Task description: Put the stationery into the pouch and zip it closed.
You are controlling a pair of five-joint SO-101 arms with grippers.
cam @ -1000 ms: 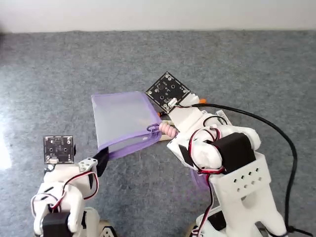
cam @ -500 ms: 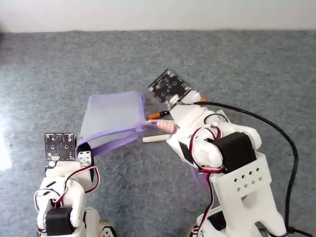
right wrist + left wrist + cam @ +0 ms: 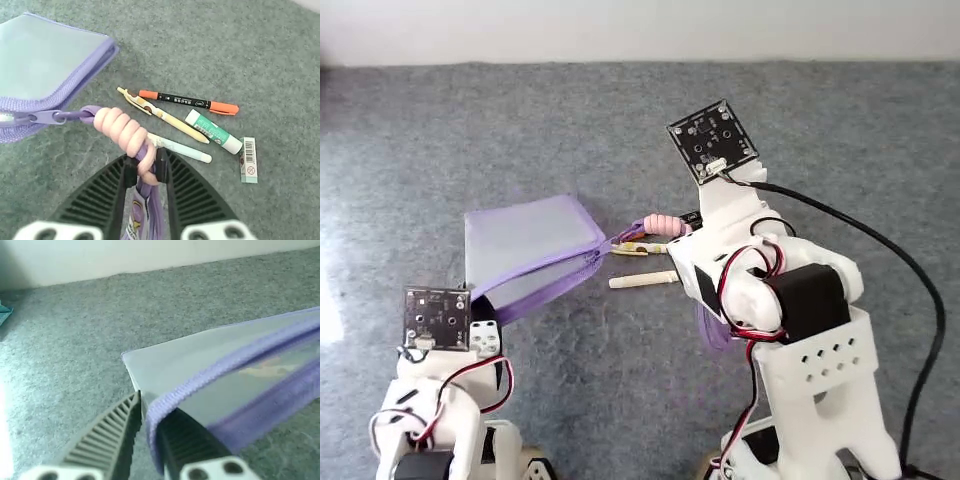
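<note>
Left gripper (image 3: pixel 152 407) clamped on pouch (image 3: pixel 525 240) corner, right gripper (image 3: pixel 146 162) pinching pink zip charm (image 3: pixel 122 129), pens (image 3: pixel 187 102) lying outside near pouch mouth; risk: a pull now zips pouch shut empty, or charm slips.

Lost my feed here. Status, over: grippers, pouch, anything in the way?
Left gripper shut on pouch corner. Right gripper shut on pink zip pull. Pens, orange marker, glue stick, eraser loose outside pouch. Nothing in the way.

Your grey surface (image 3: pixel 820 130) bears an orange marker (image 3: pixel 187 101), a patterned pen (image 3: pixel 162 115), a pale pen (image 3: pixel 180 148), a glue stick (image 3: pixel 214 131) and an eraser (image 3: pixel 249 160) near the purple pouch (image 3: pixel 525 240).
</note>
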